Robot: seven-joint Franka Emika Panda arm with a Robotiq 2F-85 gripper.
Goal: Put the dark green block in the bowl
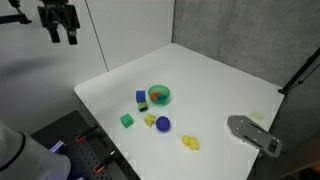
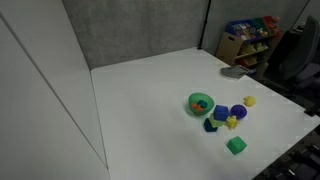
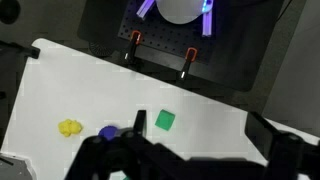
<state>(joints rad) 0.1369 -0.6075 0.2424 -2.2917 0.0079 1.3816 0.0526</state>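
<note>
The dark green block (image 1: 127,120) sits on the white table near its front left edge; it also shows in an exterior view (image 2: 236,145) and in the wrist view (image 3: 164,120). The green bowl (image 1: 160,95) stands behind it with something orange inside, and also shows in an exterior view (image 2: 200,103). My gripper (image 1: 60,22) hangs high above the table's far left, well away from both. In the wrist view its fingers (image 3: 200,128) are spread open and empty. The block lies far below, close to the left finger.
A blue block (image 1: 141,97) sits beside the bowl. A purple round object (image 1: 163,124), a small yellow piece (image 1: 149,121) and another yellow piece (image 1: 190,143) lie nearby. A grey tool (image 1: 252,133) rests by the right edge. Grey walls bound the table.
</note>
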